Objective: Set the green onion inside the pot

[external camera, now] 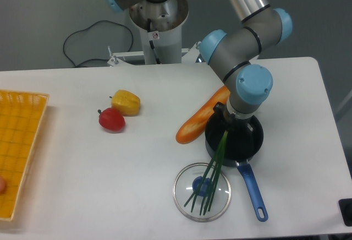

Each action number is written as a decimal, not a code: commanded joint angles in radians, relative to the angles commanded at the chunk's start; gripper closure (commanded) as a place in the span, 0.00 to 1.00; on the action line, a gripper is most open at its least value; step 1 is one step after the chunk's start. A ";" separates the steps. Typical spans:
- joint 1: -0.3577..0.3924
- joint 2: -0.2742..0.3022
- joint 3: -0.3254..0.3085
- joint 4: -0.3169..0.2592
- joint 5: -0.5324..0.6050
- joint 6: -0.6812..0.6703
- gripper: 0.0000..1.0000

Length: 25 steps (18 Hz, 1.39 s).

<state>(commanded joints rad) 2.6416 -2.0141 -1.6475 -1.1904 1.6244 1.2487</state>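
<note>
The black pot (254, 139) with its blue handle (251, 189) stands right of the table's centre. My gripper (227, 126) hangs just above the pot's left half, its fingers mostly hidden under the blue wrist joint. The green onion (213, 169) slants down from the gripper. Its upper end is over the pot, and its dark green leaves trail across the pot's front rim onto the glass lid (186, 187). The gripper looks shut on the onion's upper end.
A long orange bread loaf (199, 119) leans against the pot's left rim. A yellow pepper (126, 102) and a red one (111, 120) lie at left centre. A yellow basket (19, 146) sits at the left edge. The arm's base (157, 20) stands at the back.
</note>
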 joint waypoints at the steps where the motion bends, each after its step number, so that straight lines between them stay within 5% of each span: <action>1: -0.005 -0.008 -0.002 0.014 0.011 0.002 0.93; 10: -0.011 -0.040 -0.011 0.066 0.022 0.003 0.89; 25: -0.002 -0.051 0.011 0.068 0.065 0.064 0.89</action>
<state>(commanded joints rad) 2.6400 -2.0648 -1.6369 -1.1229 1.6889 1.3131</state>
